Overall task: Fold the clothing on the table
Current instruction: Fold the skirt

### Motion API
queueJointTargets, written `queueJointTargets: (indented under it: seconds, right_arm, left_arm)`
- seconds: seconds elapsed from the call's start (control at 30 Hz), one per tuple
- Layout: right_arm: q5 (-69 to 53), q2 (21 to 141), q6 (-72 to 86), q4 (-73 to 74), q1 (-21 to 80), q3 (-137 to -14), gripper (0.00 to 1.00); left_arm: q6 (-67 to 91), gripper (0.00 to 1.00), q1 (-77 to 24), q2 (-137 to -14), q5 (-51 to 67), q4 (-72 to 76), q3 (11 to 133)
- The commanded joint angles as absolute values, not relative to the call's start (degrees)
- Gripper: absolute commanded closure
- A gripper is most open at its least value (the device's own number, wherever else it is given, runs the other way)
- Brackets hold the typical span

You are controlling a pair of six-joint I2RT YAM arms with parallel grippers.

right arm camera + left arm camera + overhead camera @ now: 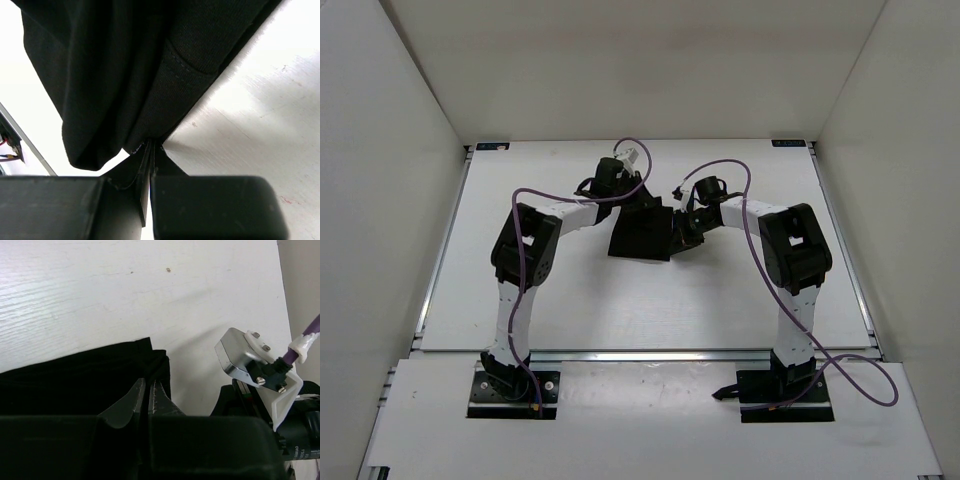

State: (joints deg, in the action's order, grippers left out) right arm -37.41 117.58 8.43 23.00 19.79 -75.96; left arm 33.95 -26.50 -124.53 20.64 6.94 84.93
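The clothing point(641, 233), a limp black garment, is bunched into a compact folded shape at the middle of the white table point(530, 300). My left gripper point(628, 198) is at its far right corner and my right gripper point(677, 234) at its right edge. In the left wrist view the left gripper point(148, 384) is shut on the clothing's point(75, 377) corner edge, low over the table point(100, 290). Seen from the right wrist, the right gripper point(152, 146) is shut on a stitched hem of the clothing point(125, 75), which is down at the table point(260, 115) top.
White walls enclose the table on three sides. A metal rail point(650, 353) runs along the front edge, with both arm bases in front of it. The right arm's silver wrist camera mount point(245, 357) and purple cable point(307, 337) sit close to the left gripper.
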Motion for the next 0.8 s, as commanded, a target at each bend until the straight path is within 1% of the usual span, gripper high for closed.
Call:
queueJointTargets:
  seconds: [0.0, 0.07, 0.1, 0.13, 0.17, 0.2, 0.27, 0.4, 0.53, 0.63, 0.7, 0.73, 0.77]
  right_arm:
    - [-36.4, 118.6, 8.9, 21.8, 19.6, -75.8, 1.00]
    - [-36.0, 118.6, 9.1, 22.1, 19.4, -75.8, 1.00]
    - [-35.7, 117.8, 9.5, 22.2, 19.2, -75.9, 1.00]
    - [-34.6, 117.3, 9.2, 22.5, 19.0, -76.1, 0.96]
    - [-34.7, 116.6, 9.4, 22.7, 18.5, -76.2, 0.93]
    - [-34.5, 115.5, 9.8, 22.3, 17.9, -75.8, 0.87]
    - [-34.8, 113.0, 11.2, 20.7, 16.0, -74.9, 0.80]
    - [-37.0, 108.3, 13.9, 17.1, 12.6, -73.5, 0.69]
    - [-35.2, 104.9, 14.2, 17.8, 10.9, -73.7, 0.65]
    - [-35.8, 102.9, 15.8, 16.0, 10.8, -73.8, 0.63]
    - [-36.5, 102.0, 16.4, 14.4, 11.2, -74.4, 0.64]
    - [-37.0, 102.2, 16.9, 13.1, 11.7, -75.1, 0.68]
    - [-38.0, 102.2, 17.6, 12.7, 11.9, -76.0, 0.78]
  left_arm:
    - [34.4, 0.93, -27.4, -124.5, 22.6, 9.4, 84.7]
    - [34.7, 0.64, -27.9, -124.6, 22.6, 9.5, 84.5]
    - [34.6, 0.42, -27.8, -124.4, 22.2, 9.1, 84.9]
    - [34.6, 0.28, -27.9, -124.3, 21.5, 8.6, 84.9]
    - [34.5, 0.18, -27.7, -123.8, 21.4, 8.2, 85.4]
    - [33.5, 0.01, -27.9, -123.7, 21.4, 8.0, 86.0]
    - [33.5, 0.01, -27.5, -123.1, 20.6, 7.0, 86.9]
    - [32.7, 0.01, -26.2, -120.3, 19.7, 5.8, 87.5]
    - [31.8, 0.02, -24.7, -114.7, 18.0, 4.2, 83.8]
    - [30.9, 0.06, -23.1, -109.1, 17.3, 4.3, 78.9]
    - [29.6, 0.12, -21.9, -105.0, 16.5, 3.6, 75.9]
    - [29.7, 0.16, -21.4, -104.0, 16.3, 3.8, 74.4]
    - [29.6, 0.29, -20.7, -102.1, 16.3, 4.0, 73.3]
